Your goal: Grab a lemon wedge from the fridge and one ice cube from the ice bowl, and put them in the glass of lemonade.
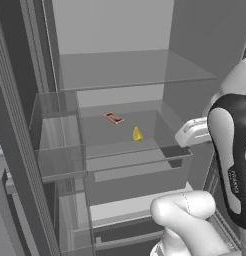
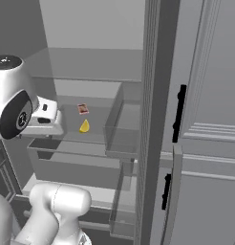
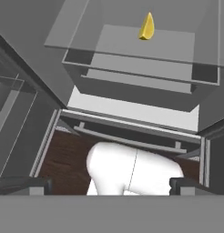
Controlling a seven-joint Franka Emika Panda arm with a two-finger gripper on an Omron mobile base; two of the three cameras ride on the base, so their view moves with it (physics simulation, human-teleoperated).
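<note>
The fridge (image 1: 110, 30) stands open in front of me. A small bright yellow lemon wedge (image 1: 137, 134) (image 2: 84, 126) stands upright on a clear glass shelf (image 1: 102, 137). In the hand view the lemon wedge (image 3: 147, 26) is at the top, far beyond the fingertips. My gripper (image 3: 109, 185) is open, jaws spread wide with nothing between them. Its white hand (image 1: 192, 131) hovers at the shelf's right front corner, right of the wedge and apart from it. The ice bowl, ice cube and glass of lemonade are out of view.
A flat red-orange strip (image 1: 113, 118) lies on the same shelf behind the wedge. A grey drawer (image 1: 140, 175) sits under the shelf. Clear door bins (image 1: 57, 130) hang on the open left door. Panelled cabinets with black handles (image 2: 210, 95) flank the fridge on the right.
</note>
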